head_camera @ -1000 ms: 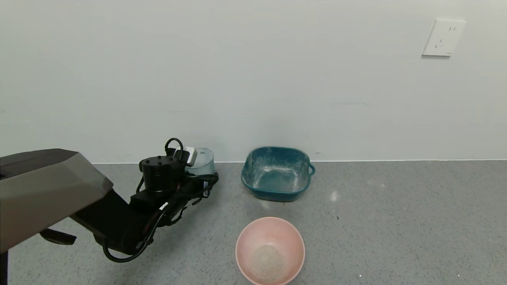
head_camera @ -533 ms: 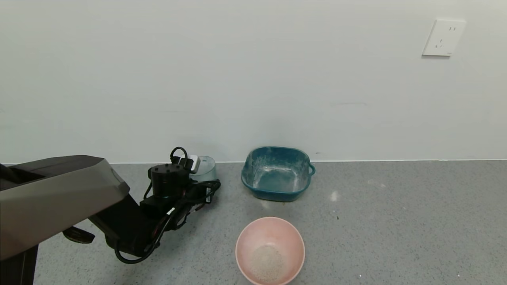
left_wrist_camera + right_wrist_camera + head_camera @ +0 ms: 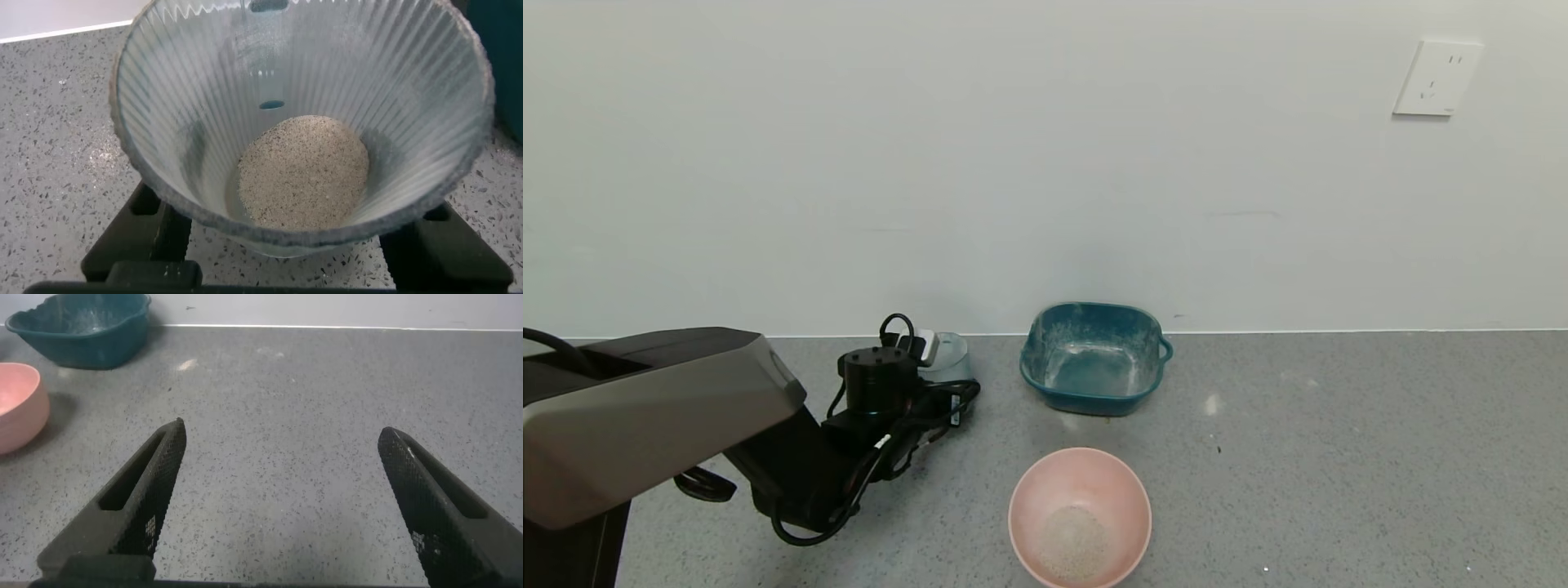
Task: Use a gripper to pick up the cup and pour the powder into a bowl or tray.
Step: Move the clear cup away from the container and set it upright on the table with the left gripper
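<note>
The left end effector sits low over the grey counter, near the wall, its black fingers closed around the base of the cup; the cup stands upright in that grip, whether it touches the counter I cannot tell; from the left wrist view a small heap of powder lies in the bottom of the cup; in the head view only the cup's pale rim shows behind the black wrist joint and its looped cables; the arm runs back from there toward the robot's left side; just to the right of the cup, by the wall, stands the teal tray, dusted white inside, apart from the cup; nearer the robot, well apart from the cup, sits the pink bowl with a patch of pale granules in its bottom; the right end effector hangs over bare counter, its two fingers spread wide with nothing between them; from its wrist view the bowl and the tray lie off to one side; a white wall socket is mounted high on the wall.
</note>
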### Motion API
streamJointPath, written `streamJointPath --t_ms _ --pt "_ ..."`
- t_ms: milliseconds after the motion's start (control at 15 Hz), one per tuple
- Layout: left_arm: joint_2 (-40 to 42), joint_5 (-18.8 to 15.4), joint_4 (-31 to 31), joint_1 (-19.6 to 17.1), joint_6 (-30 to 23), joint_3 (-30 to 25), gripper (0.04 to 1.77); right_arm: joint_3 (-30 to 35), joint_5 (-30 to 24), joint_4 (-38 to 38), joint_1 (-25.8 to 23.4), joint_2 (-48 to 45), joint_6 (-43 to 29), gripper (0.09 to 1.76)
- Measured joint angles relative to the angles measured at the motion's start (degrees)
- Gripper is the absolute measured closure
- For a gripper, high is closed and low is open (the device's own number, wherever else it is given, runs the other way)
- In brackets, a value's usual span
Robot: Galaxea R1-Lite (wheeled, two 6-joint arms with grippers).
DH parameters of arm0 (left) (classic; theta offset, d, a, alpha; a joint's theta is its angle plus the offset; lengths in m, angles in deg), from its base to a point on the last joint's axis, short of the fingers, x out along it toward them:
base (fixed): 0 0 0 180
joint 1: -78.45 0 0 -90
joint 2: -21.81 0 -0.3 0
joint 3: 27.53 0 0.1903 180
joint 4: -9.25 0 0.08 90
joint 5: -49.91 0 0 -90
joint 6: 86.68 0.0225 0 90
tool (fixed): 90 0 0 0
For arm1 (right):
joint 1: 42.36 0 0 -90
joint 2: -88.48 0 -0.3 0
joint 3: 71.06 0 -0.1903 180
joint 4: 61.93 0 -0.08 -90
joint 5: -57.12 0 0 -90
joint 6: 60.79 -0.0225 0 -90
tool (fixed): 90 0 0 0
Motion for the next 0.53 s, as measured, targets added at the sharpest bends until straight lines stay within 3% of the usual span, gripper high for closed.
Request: streamJointPath --t_ms 533 --pt "-0.8 0.2 0.0 0.0 -0.9 0.5 0.52 0.0 0.0 0.0 0.0 0.0 0.0 0.14"
